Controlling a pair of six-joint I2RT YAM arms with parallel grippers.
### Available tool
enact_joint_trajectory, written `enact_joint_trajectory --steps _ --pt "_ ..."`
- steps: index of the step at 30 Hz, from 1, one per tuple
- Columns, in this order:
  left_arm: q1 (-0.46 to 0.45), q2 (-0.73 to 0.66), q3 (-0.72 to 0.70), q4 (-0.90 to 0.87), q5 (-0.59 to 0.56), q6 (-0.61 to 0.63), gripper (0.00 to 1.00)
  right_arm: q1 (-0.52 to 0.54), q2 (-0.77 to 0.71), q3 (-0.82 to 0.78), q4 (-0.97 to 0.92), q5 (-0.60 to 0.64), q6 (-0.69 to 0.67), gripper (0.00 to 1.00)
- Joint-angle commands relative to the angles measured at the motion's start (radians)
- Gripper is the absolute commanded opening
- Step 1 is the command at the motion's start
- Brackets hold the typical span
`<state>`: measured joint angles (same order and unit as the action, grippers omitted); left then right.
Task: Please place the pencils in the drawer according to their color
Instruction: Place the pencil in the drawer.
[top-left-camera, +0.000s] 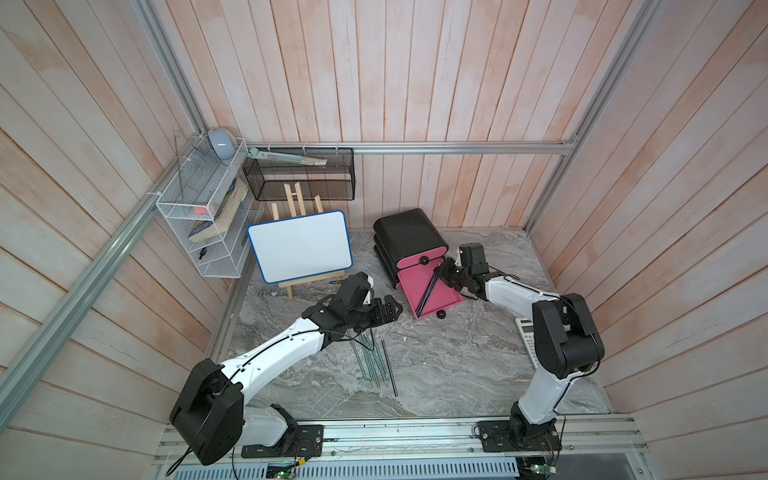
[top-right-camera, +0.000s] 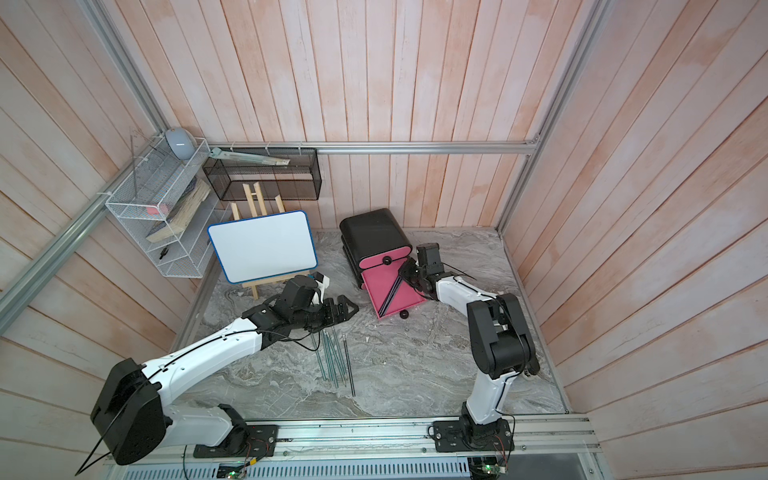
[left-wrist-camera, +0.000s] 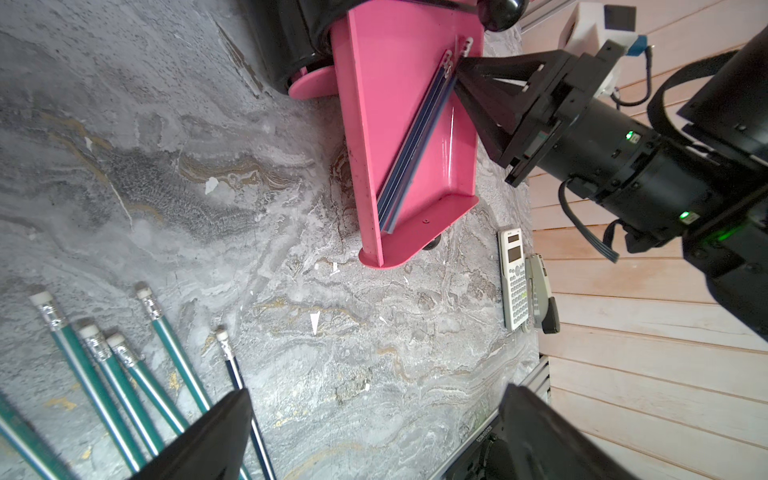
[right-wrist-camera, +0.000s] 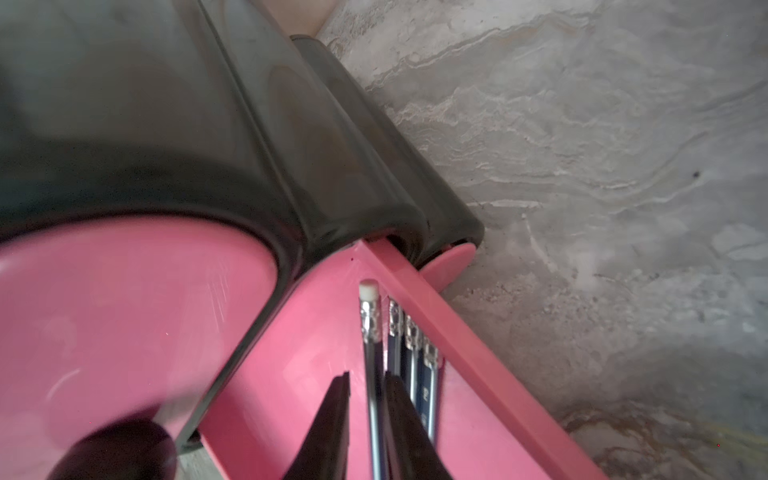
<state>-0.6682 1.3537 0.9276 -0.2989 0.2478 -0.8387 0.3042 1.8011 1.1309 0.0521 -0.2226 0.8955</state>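
Starting at the near edge: grey marble-patterned tabletop (top-left-camera: 436, 374), matte and veined. Loose on it lies a fan of teal pencils (left-wrist-camera: 116, 374) with crimped silver ferrules and white eraser tips. One black pencil (left-wrist-camera: 232, 365) lies just beside them. All are well apart from the drawer. Left gripper (left-wrist-camera: 376, 395) hovers near their eraser ends, its black wedge fingers (left-wrist-camera: 216, 436) wide apart with nothing between. Toward the right arm, a white calculator (left-wrist-camera: 515, 282) lies flat on the stone. Farther on, a glossy pink tray (top-left-camera: 446, 297) stands pulled far out of the drawer cabinet (top-left-camera: 409, 232), with a round black knob (top-left-camera: 441, 316) at its front. Several dark pencils (left-wrist-camera: 415, 141) lie together diagonally across its floor, ferrules toward the cabinet. Right gripper (right-wrist-camera: 368, 378) reaches into the tray's inner corner, jaws slightly apart around one more dark pencil (right-wrist-camera: 370, 328). A sliver of pink shows between one finger (right-wrist-camera: 332, 415) and the shaft, so it looks loose rather than pinched, though that close view is blurred. Cabinet itself: smooth black rounded shell in stacked tiers, top pink front shut. Beyond, a blue-rimmed whiteboard (top-left-camera: 301, 245) sits on a bare-wood easel (top-left-camera: 291, 289). Last, a black mesh basket (top-left-camera: 299, 174) and a white wire rack (top-left-camera: 199, 199) hang on the pale plank wall.
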Motion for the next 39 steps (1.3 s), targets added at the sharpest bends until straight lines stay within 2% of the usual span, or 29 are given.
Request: enact_joint_trajectory --steps 1,7,15,19,23,30,39 --pt "-0.004 -0.011 0.021 0.001 -0.02 0.005 0.99 -0.005 0.003 0.025 0.002 0.002 -0.011 0.27" --pt "-0.004 -0.02 0.016 -0.001 -0.031 0.003 1.0 -0.004 -0.061 -0.008 -0.007 -0.007 -0.028 0.29" --pt "-0.001 -0.049 -0.023 -0.013 -0.068 0.002 1.0 0.018 -0.228 -0.098 -0.064 -0.005 -0.08 0.32" --pt "0.007 -0.064 -0.05 -0.016 -0.089 -0.006 1.0 0.072 -0.292 -0.13 -0.113 0.024 -0.108 0.32" --pt "0.027 -0.087 -0.087 -0.016 -0.096 -0.02 1.0 0.171 -0.321 -0.137 -0.172 0.065 -0.141 0.32" --pt "0.11 -0.158 -0.171 -0.012 -0.073 -0.04 1.0 0.372 -0.271 -0.107 -0.248 0.14 -0.17 0.32" --pt "0.204 -0.21 -0.222 -0.022 -0.028 -0.028 0.99 0.529 -0.085 -0.024 -0.315 0.192 -0.213 0.32"
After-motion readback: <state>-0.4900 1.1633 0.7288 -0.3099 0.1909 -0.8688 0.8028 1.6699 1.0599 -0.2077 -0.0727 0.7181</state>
